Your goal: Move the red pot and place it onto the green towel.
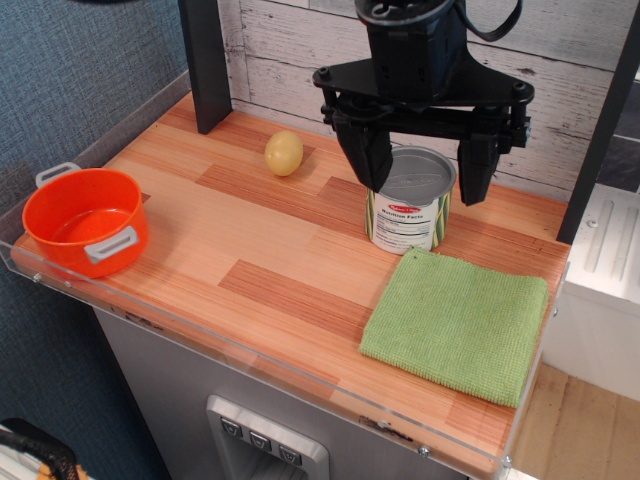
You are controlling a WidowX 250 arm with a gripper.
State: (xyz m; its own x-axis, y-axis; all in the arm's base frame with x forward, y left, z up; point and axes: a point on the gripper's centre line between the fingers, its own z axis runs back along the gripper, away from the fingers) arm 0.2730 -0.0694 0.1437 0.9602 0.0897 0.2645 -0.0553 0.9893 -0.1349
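Note:
The red pot [86, 220] is round and orange-red with two light-grey loop handles. It stands upright and empty at the front left corner of the wooden table. The green towel [458, 323] lies flat at the front right. My gripper [420, 172] hangs at the back right, far from the pot. It is open, with its two black fingers spread on either side of the top of a silver-topped tin can [409, 201], and it holds nothing.
A yellow egg-shaped object [284, 153] lies at the back middle. The tin can stands just behind the towel. A clear plastic rim [250, 352] runs along the table's front and left edges. A dark post [206, 62] stands at the back left.

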